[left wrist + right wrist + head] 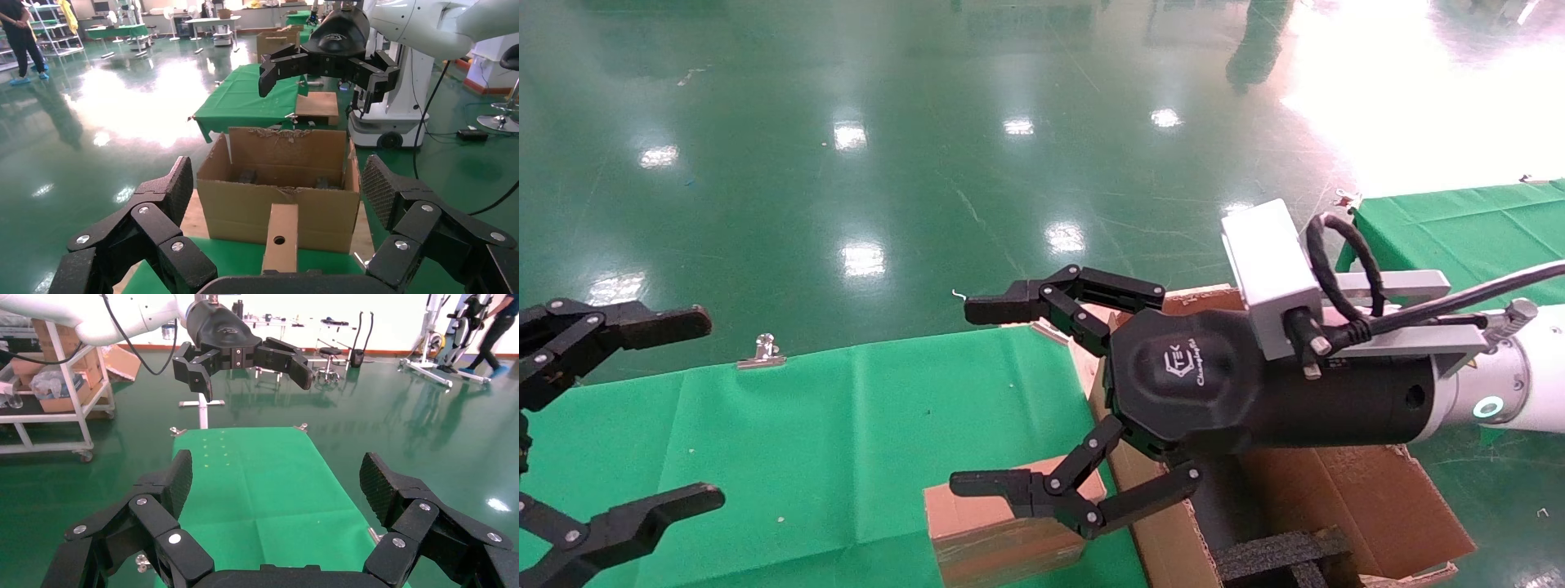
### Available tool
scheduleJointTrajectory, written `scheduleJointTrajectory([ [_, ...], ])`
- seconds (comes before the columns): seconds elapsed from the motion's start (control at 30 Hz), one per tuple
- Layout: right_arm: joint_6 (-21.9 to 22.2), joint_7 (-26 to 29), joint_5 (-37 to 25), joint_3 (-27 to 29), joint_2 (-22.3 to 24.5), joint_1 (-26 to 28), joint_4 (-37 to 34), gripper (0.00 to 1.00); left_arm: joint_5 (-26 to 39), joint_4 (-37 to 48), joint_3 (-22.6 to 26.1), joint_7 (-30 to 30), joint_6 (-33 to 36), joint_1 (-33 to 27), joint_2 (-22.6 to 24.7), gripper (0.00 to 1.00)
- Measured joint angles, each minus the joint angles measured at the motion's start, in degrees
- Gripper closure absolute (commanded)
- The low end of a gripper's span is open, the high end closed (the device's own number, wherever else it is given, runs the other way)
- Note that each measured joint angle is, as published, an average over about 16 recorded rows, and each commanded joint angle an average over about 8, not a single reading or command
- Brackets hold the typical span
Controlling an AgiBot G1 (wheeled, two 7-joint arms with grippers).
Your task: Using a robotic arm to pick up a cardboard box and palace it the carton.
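Observation:
The small brown cardboard box (1001, 531) lies on the green table (829, 441), close against the left wall of the large flapped carton (1369, 498). Black foam blocks (1279, 555) sit inside the carton. My right gripper (960, 396), on the white arm with the green ring (1490, 407), hangs open and empty in the air above the box and the carton's left edge. My left gripper (707, 407) is open and empty at the table's left end. In the left wrist view the box (280, 239) lies end-on in front of the carton (245, 208), with the right gripper (312, 89) above.
A metal binder clip (760, 351) grips the cloth's far edge. A second green table (1459, 229) stands beyond the carton, with another brown box (317, 105) behind it. Glossy green floor (928, 163) surrounds the tables. The right wrist view shows bare cloth (257, 478) and the left gripper (251, 383).

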Motion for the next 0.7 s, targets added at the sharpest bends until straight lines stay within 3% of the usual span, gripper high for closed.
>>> scheduleJointTrajectory([
  [0.37,0.0,0.0,0.0,0.0,0.0,0.0,0.0,0.0,0.0,0.0,0.0,0.0,0.0,0.0,0.0,0.01],
  [0.63,-0.01,-0.01,0.0,0.01,0.0,-0.01,0.0,0.0,0.0,0.0,0.0,0.0,0.0,0.0,0.0,0.97],
  [0.7,0.0,-0.01,0.0,0.01,0.0,-0.01,0.0,0.0,0.0,0.0,0.0,0.0,0.0,0.0,0.0,1.0],
])
